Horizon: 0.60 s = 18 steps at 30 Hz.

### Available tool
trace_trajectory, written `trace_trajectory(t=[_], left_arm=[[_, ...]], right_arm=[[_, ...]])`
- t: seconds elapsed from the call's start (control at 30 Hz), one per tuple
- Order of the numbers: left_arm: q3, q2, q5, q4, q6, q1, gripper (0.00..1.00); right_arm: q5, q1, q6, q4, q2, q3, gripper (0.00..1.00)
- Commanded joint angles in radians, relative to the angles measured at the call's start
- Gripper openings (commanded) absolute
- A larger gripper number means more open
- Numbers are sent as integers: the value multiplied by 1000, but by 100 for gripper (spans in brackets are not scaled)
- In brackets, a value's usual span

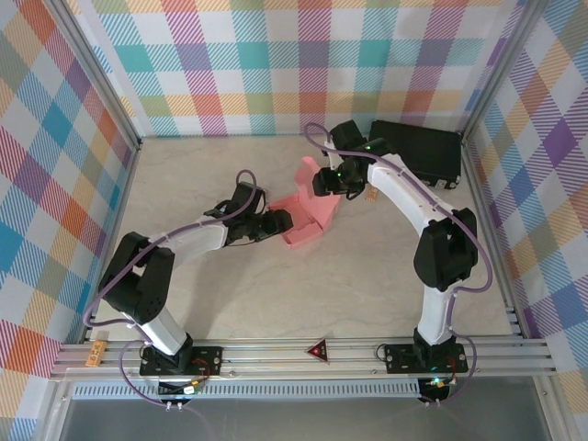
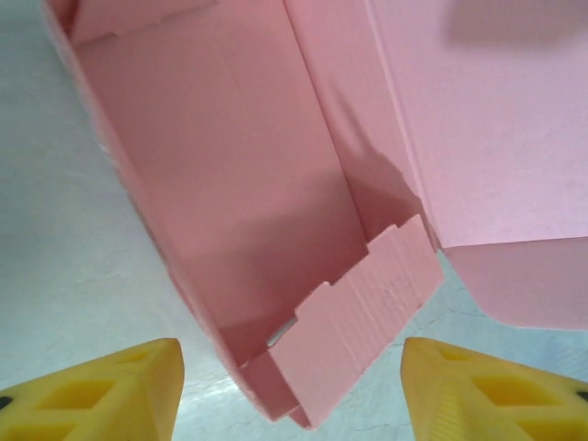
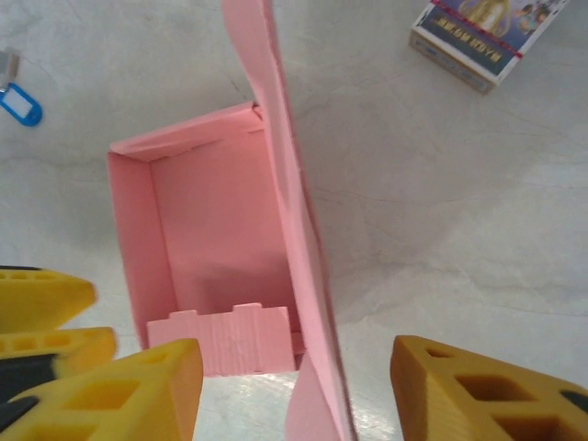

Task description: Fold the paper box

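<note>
The paper box (image 1: 308,220) lies about mid-worktop (image 1: 230,294), a little toward the far side, with one of my arms on either side of it. It is half made. It is an open salmon-pink tray with its side walls up, and one large panel (image 3: 292,230) stands upright along a long side. A notched flap (image 2: 367,294) is turned in at the end of the tray nearest my left wrist camera, leaning over the tray floor.

My left jaws are at the near-left end of the box and stand open. Their yellow fingertips (image 2: 101,390) sit on either side of the box's end corner with bare worktop showing on both sides. They touch nothing and hold nothing.

My right jaws are at the far-right side of the box, also wide open. Seen from that wrist, the upright panel runs edge-on between the yellow fingertips (image 3: 487,390) and is clear of both. These jaws are empty too.

A black hard case (image 1: 418,152) sits in the far right corner. A small printed card packet (image 3: 487,37) lies on the worktop to the right of the box. A blue key tag (image 3: 18,103) lies apart from the box on its other side.
</note>
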Motion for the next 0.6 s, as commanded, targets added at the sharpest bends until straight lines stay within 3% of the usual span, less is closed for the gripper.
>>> trace_trajectory(t=[0.0,0.13,0.27,0.57], left_arm=[[47,-43,-115,-123,52,0,66],[144,-32,-181,-224,146,38,66],[285,45,-218,-291,204,111,56],[619,395,-245,-363,297,179,18]], right_arm=[[58,-3,-27,-8,-45,27,59],[104,-3,-24,13,-106,6,60],[129,-3,-10,42,-187,-53,61],[99,-3,76,138,-450,-350,61]])
